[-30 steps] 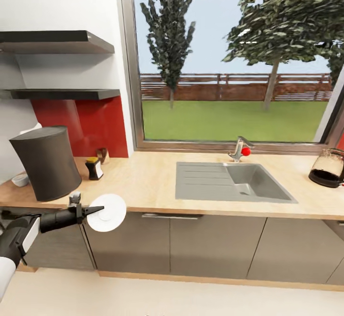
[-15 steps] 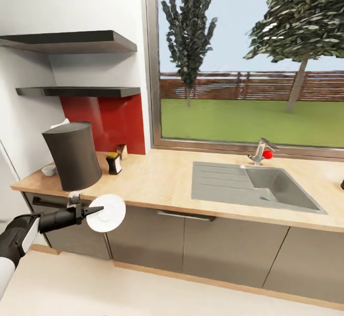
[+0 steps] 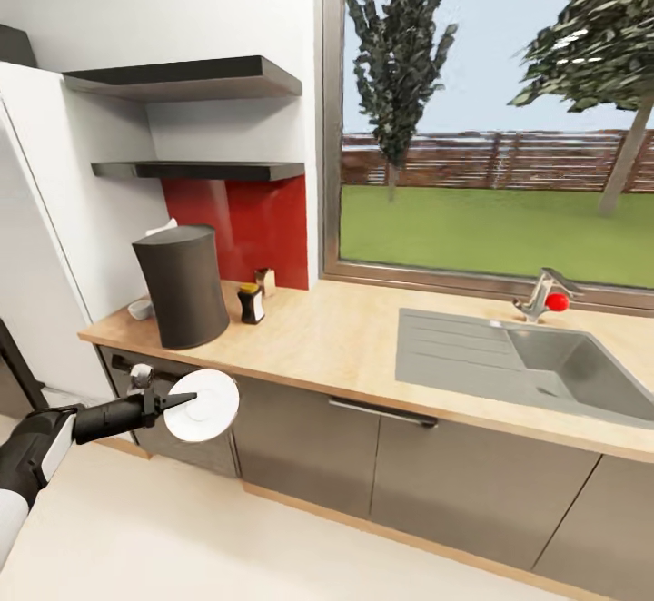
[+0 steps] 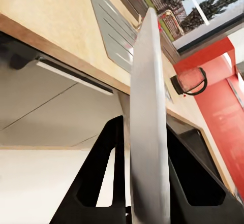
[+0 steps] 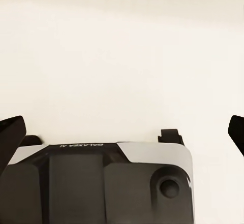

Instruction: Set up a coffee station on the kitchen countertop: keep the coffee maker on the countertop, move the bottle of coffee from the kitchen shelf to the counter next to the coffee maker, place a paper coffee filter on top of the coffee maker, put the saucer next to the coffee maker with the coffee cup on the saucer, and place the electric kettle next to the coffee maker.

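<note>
White saucer (image 3: 203, 405) stays clamped on edge in the closed left gripper (image 3: 171, 403) below the kitchen countertop (image 3: 345, 347), while the view has swung left toward the probable coffee maker (image 3: 183, 286), so placement nears; right gripper (image 5: 122, 127) jaws spread empty.

My left arm (image 3: 41, 451) is mostly glossy black, with a white panel along the forearm and a rounded white segment at the lower edge of the head view. It narrows to a slim black wrist carrying a small grey metal fitting, then tapered black fingers (image 3: 174, 399). From my left wrist camera the fingers are black triangular frames with open cut-outs. My right wrist camera shows a black housing with a pale grey plate, a round recessed screw and tiny white lettering, possibly "GALAXEA AI".
</note>
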`<state>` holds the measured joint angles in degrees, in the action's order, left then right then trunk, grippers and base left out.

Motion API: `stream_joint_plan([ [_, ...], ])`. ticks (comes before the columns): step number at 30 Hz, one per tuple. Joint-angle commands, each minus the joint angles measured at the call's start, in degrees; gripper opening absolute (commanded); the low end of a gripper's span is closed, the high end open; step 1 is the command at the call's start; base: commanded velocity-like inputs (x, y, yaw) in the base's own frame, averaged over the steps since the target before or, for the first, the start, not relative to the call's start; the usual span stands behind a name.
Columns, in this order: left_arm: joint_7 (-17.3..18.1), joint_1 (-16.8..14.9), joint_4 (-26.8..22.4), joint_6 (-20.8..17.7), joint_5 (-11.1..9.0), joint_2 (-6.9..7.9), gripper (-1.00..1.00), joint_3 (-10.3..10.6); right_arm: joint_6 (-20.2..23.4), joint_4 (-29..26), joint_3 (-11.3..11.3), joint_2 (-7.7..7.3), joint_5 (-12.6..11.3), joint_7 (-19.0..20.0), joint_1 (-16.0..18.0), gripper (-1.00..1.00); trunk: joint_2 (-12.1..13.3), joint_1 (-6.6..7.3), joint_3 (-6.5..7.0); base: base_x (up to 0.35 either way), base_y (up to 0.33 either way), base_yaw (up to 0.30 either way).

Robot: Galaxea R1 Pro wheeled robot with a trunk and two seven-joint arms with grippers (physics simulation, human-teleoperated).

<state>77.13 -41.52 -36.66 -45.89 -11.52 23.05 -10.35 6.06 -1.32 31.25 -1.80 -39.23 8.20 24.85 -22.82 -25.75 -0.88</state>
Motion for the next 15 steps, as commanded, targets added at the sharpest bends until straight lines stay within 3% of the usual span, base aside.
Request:
stream_joint_plan([
  [1,0.04,-0.05,0.01,-0.42,-0.08,0.01,-1.0,-0.02,0.27,-0.09,0.48,-0.04,-0.58,0.09,0.02,1.0,-0.1,-0.03,-0.13,0.0,0.0,0.245],
  [15,0.04,-0.05,0.08,-0.42,-0.08,0.07,-1.0,-0.02,0.27,-0.09,0.48,-0.05,-0.58,0.06,0.02,1.0,-0.1,-0.03,-0.67,0.0,0.0,0.245],
])
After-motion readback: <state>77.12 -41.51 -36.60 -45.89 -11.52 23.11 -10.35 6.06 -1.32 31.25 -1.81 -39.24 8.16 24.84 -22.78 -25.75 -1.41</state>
